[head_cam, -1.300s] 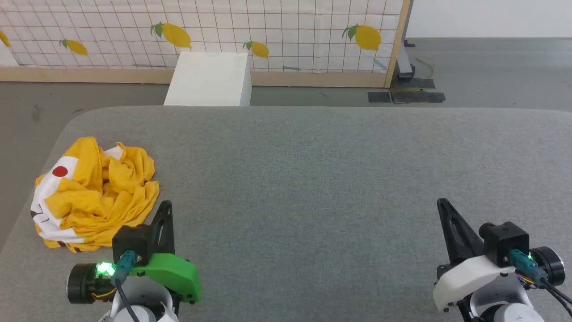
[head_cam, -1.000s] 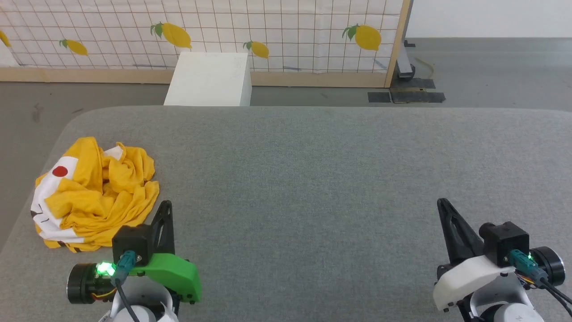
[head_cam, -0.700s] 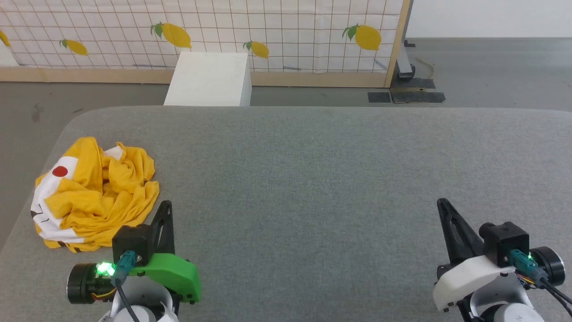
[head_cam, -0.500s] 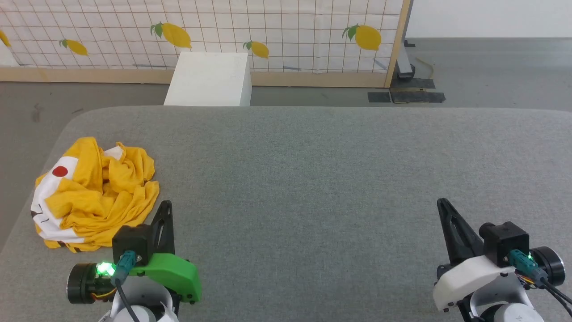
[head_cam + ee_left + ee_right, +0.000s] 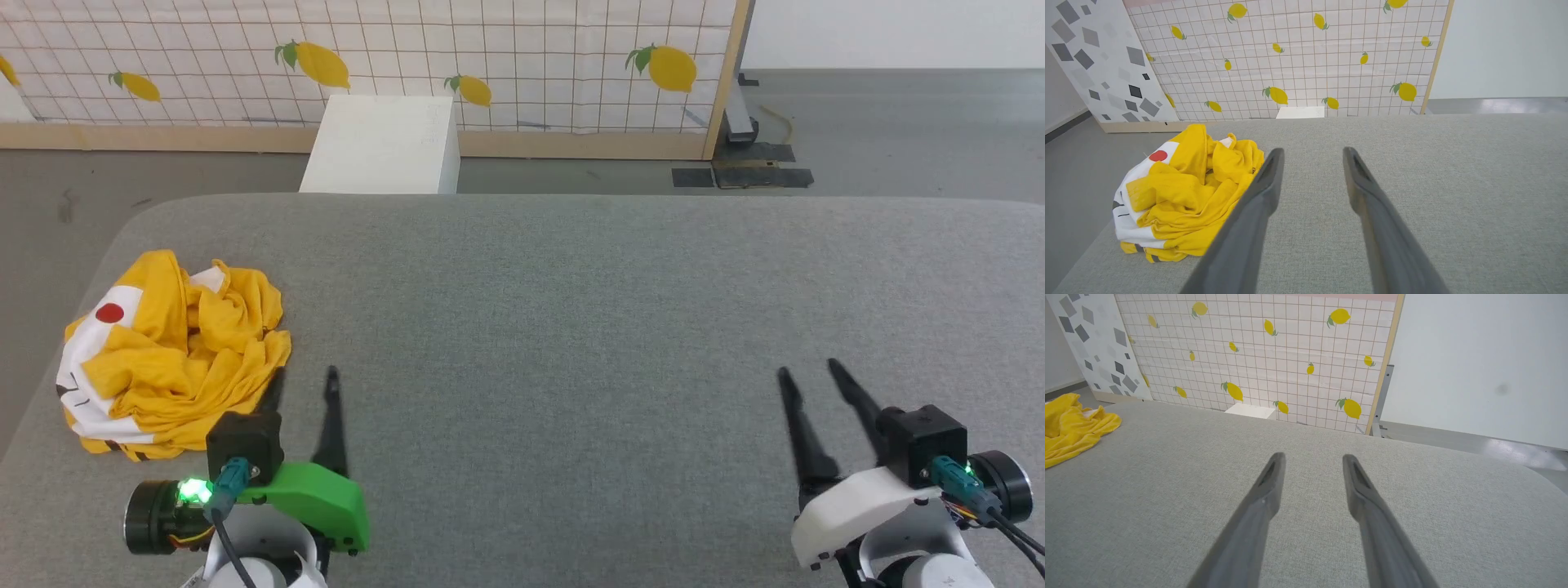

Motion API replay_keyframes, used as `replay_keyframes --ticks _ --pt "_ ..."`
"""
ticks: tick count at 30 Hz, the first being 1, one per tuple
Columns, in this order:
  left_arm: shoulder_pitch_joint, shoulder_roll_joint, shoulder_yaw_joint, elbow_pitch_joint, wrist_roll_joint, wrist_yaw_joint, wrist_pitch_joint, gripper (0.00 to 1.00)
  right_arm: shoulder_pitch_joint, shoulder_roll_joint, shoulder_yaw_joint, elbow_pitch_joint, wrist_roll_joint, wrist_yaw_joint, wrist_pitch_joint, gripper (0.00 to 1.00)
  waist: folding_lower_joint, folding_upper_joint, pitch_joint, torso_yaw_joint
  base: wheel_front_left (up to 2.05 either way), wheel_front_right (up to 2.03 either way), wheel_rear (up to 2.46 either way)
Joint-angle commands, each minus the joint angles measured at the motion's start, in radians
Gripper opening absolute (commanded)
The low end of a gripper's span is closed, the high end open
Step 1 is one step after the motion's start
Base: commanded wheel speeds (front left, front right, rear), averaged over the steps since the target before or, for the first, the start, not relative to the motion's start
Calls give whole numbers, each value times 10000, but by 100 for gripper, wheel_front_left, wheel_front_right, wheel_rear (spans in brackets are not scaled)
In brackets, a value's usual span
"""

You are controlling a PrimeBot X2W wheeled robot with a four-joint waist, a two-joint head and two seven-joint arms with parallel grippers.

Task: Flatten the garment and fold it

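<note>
The garment is a mustard-yellow T-shirt with white patches and a red dot, lying crumpled in a heap near the left end of the grey padded table. In the left wrist view the garment sits just left of my fingers. My left gripper hovers at the heap's near right edge, open and empty; from its wrist camera the left gripper has its jaws apart over bare table. My right gripper stands open far to the right, well away from the shirt. The right gripper holds nothing.
A white box stands on the floor behind the table. A lemon-print tiled panel with a wooden frame closes off the back. The table's rounded left edge runs close to the garment.
Both grippers have gone from shut to open, their fingers now spread apart. The arms, the garment and the camera have stayed where they were.
</note>
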Motion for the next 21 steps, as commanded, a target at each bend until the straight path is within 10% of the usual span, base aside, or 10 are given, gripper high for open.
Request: replay_keyframes --ticks 1,21 --pt "-18 -1 -28 32 -27 21 -32 100 -9 0 -15 9 33 0 -24 100 0 0 1 0 0 0 0" --pt "-318 40 -357 574 -410 293 -495 100 -100 5 -219 185 191 -3 -334 100 0 0 17 546 0 0 0"
